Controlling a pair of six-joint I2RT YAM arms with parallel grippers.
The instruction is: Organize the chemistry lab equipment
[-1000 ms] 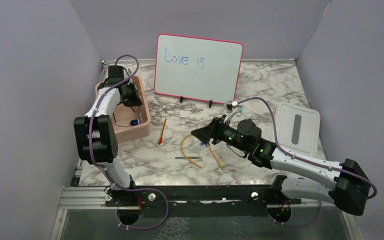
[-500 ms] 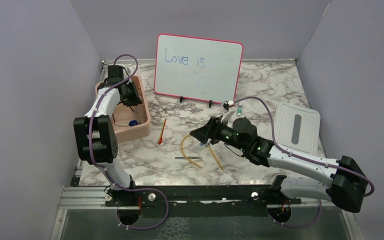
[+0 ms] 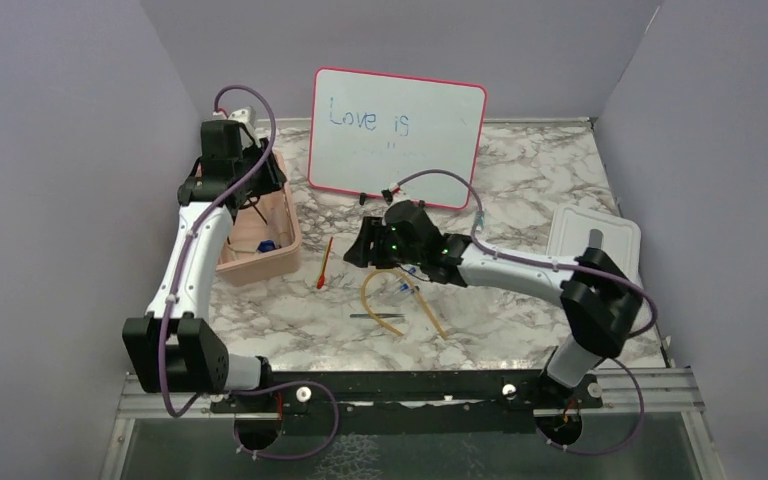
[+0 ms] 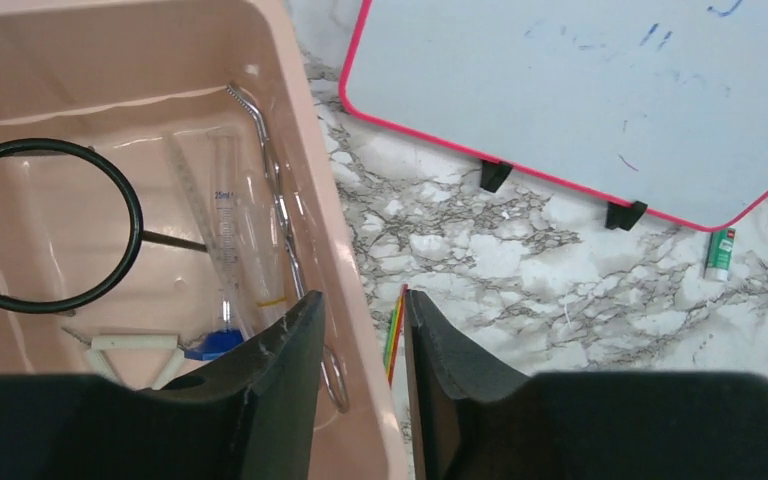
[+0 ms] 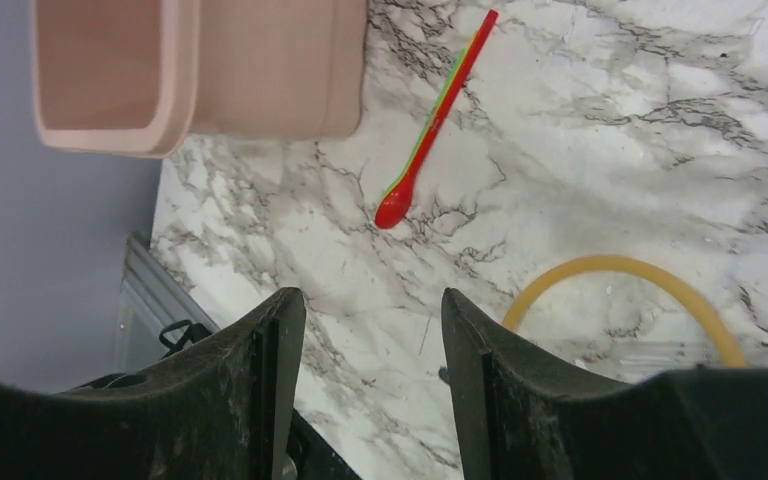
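My left gripper (image 4: 365,300) hangs open and empty over the right wall of the pink bin (image 4: 310,120). In the bin lie the black wire ring tripod (image 4: 138,205), a clear graduated tube (image 4: 225,215) with a blue cap, and the metal tongs (image 4: 278,195). My right gripper (image 5: 373,300) is open and empty well above the marble table. The red-tipped spatula (image 5: 435,120) lies ahead of it, the tan rubber tube (image 5: 620,268) to its right. The thin dark rod (image 3: 375,317) and a small blue-capped tube (image 3: 403,290) lie by the tan tube.
The pink-framed whiteboard (image 3: 397,135) stands at the back on two black feet. A white lid (image 3: 595,255) lies at the right. A small vial (image 4: 720,255) lies near the whiteboard's right corner. Purple walls close in both sides.
My left gripper has risen out of the bin and its jaws have parted. My right arm has swung left and farther out, toward the spatula.
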